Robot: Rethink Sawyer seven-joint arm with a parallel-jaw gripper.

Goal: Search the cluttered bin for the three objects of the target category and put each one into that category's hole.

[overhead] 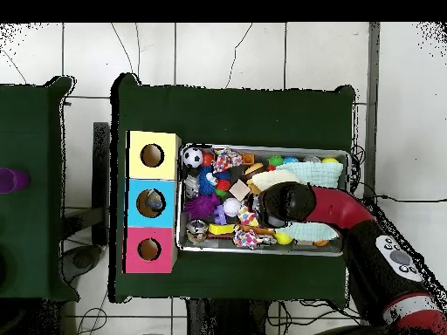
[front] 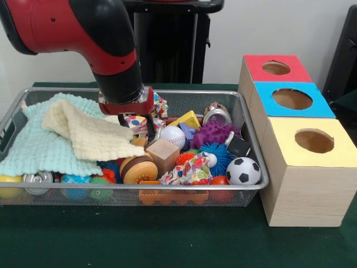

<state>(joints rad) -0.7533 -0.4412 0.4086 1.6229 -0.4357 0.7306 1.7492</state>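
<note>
End effector [front: 150,129] sits low in the wire mesh bin [front: 254,146], fingers mostly buried among the toys behind the pale yellow knitted cloth [front: 92,134] — they are wide open, but cannot tell whether they are holding anything. In the overhead view the red and black arm [overhead: 349,214] covers the end effector completely.

Mint green knitted cloth [front: 39,148] hides most of the bin's left half; only a silver can end [front: 38,178] and bits of coloured balls show under its edge. Target category isn't marked anywhere visible, so which items count is unclear. Candidates in the bin: white baseball [front: 173,135], black-and-white soccer ball [front: 243,171], purple spiky toy [front: 215,134], plain wooden cube [front: 163,153], toy burger [front: 139,169].

Three wooden boxes beside the bin on the green desk [front: 167,240], each with a round hole: red-topped box [front: 276,68], blue-topped box [front: 292,99], yellow-topped box [front: 313,140]. Overhead shows something inside the blue hole — not identifiable.

No readable writing or labels.
</note>
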